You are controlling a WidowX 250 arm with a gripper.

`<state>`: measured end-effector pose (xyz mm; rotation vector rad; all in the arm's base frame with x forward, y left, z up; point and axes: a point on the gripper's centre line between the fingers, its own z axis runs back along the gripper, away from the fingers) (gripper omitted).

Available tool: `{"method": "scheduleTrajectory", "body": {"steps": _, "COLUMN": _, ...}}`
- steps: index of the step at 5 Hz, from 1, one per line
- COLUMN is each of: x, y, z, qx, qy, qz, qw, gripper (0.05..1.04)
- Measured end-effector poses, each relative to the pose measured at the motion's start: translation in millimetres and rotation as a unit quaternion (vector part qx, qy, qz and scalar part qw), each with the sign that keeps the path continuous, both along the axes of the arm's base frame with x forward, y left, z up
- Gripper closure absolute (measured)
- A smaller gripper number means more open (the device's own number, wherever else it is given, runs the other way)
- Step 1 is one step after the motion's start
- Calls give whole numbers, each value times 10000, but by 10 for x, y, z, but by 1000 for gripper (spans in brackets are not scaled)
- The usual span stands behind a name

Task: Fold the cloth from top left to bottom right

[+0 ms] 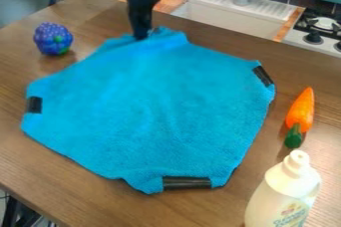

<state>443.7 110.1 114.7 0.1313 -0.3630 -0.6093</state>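
The blue cloth (156, 106) lies spread over the wooden table, with black strips at its left, right and bottom corners. My gripper (141, 38) hangs pointing down at the cloth's top corner, its tip touching the fabric. Around the tip the cloth is rumpled and a little raised. Whether the tip holds any fabric cannot be made out.
A purple-blue toy fruit (53, 39) sits at the upper left of the table (23, 159). On the right lie an orange carrot toy (301, 111) and, nearer, a pale bottle (285, 191). Behind the table are a sink (226, 17) and a stove (319, 29).
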Motion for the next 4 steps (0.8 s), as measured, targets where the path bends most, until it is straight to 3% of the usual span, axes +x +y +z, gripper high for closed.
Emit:
{"method": "scheduleTrajectory", "body": {"steps": 1, "x": -165, "y": -347, "z": 335, "qx": -253, "qy": -389, "qz": -484, "qw": 9978, "gripper": 1034}}
{"method": "scheduleTrajectory", "body": {"steps": 2, "x": -408, "y": -738, "z": 409, "qx": -343, "qy": -480, "qz": -1009, "qw": 9931, "gripper": 1034}}
{"method": "scheduleTrajectory", "body": {"steps": 4, "x": -1001, "y": -1361, "z": 182, "qx": -286, "qy": -176, "qz": -1869, "qw": 9818, "gripper": 1034}}
